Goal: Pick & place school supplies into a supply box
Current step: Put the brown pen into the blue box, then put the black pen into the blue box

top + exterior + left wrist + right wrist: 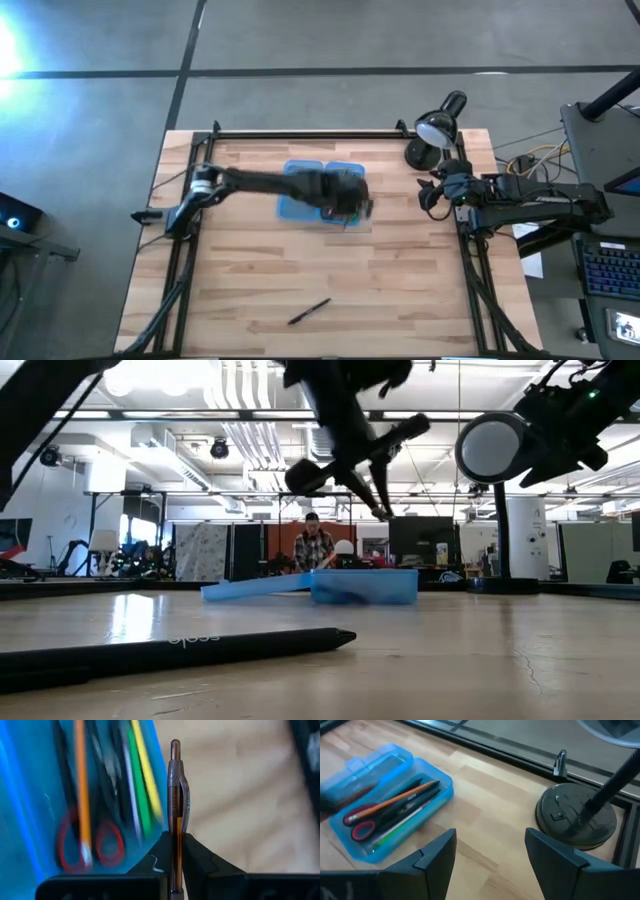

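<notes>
1. Our left gripper [176,851] hangs above the right-hand rim of the translucent blue plastic supply box [300,205], pinching a thin brown-orange pen [176,795] between its dark fingers [157,857]. The pen points straight out ahead of the fingertips.
2. Directly below and to one side of the held pen, the box's filled half already holds small red-handled scissors [359,822], an orange pencil [402,799], a yellow pen [146,767], a green one [137,795] and dark pens.
3. Risk: in the left wrist view the pen tip sits over bare wooden table [400,290], just outside the box wall. If we release here it likely lands on the rim or the wood and rolls off. We'd shift inward over the tray first.
4. Risk: the pen is held near one end, so it could pivot in the grip or tip end-first onto the scissors.
5. Near edge of the table, well in front of the left gripper: one black pen [310,312] not yet boxed.
6. Our right gripper [490,852] waits at the table's right edge, fingers spread and empty, just beside the base of the black desk lamp [577,817]. Reaching from there risks clipping the lamp.
</notes>
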`<control>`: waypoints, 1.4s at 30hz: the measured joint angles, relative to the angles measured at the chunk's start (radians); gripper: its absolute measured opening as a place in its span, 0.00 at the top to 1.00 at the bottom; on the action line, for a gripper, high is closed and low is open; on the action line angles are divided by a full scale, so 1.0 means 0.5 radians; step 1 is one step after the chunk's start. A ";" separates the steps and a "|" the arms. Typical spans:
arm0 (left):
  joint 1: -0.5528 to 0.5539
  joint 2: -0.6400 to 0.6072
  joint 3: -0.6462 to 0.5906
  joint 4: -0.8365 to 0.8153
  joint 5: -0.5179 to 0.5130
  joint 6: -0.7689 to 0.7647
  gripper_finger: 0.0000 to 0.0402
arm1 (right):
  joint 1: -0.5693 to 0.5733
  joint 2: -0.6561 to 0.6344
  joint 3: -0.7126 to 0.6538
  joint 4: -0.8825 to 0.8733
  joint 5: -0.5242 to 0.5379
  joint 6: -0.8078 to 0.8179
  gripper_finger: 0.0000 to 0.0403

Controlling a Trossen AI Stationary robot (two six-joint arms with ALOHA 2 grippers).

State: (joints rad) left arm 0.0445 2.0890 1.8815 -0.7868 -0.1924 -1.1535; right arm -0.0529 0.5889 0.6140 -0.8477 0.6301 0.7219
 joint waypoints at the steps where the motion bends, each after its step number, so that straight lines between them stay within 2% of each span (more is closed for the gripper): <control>1: 0.052 -0.012 -0.004 0.032 0.000 0.015 0.99 | -0.001 0.000 0.000 0.001 0.005 0.015 0.44; 4: 0.186 -0.016 -0.010 0.069 0.051 0.103 0.99 | -0.001 0.001 0.000 0.009 0.006 0.018 0.44; 9: 0.375 0.118 -0.033 0.187 0.208 0.269 0.99 | -0.001 0.007 0.000 0.021 0.006 0.024 0.44; 15: 0.487 0.227 -0.123 0.179 0.371 0.291 0.98 | -0.001 0.007 0.000 0.019 0.006 0.066 0.44; 22: 0.469 0.182 -0.126 0.129 0.420 0.456 0.78 | -0.001 0.007 0.000 0.013 0.040 0.069 0.44; 26: 0.413 0.076 -0.103 0.105 0.437 0.691 0.69 | -0.001 0.007 -0.002 0.013 0.056 0.043 0.44; 28: 0.374 -0.008 -0.100 0.094 0.538 0.916 0.67 | 0.000 0.009 -0.003 0.015 0.045 0.006 0.44; 30: 0.302 -0.097 -0.100 0.009 0.623 1.176 0.66 | 0.000 0.017 -0.004 0.020 0.038 -0.060 0.44; 33: 0.135 -0.199 -0.104 -0.228 0.599 1.442 0.66 | 0.001 0.021 -0.006 0.029 0.032 -0.098 0.44; 38: -0.138 -0.231 -0.110 -0.539 0.514 1.424 0.66 | 0.000 0.018 -0.006 0.038 0.033 -0.104 0.44; 42: -0.357 -0.218 -0.122 -0.551 0.494 1.312 0.66 | 0.000 0.020 -0.014 0.039 0.032 -0.120 0.44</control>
State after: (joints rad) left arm -0.1342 1.9801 1.8206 -1.0622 0.0547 -0.4973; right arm -0.0528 0.5991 0.6069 -0.8281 0.6462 0.6620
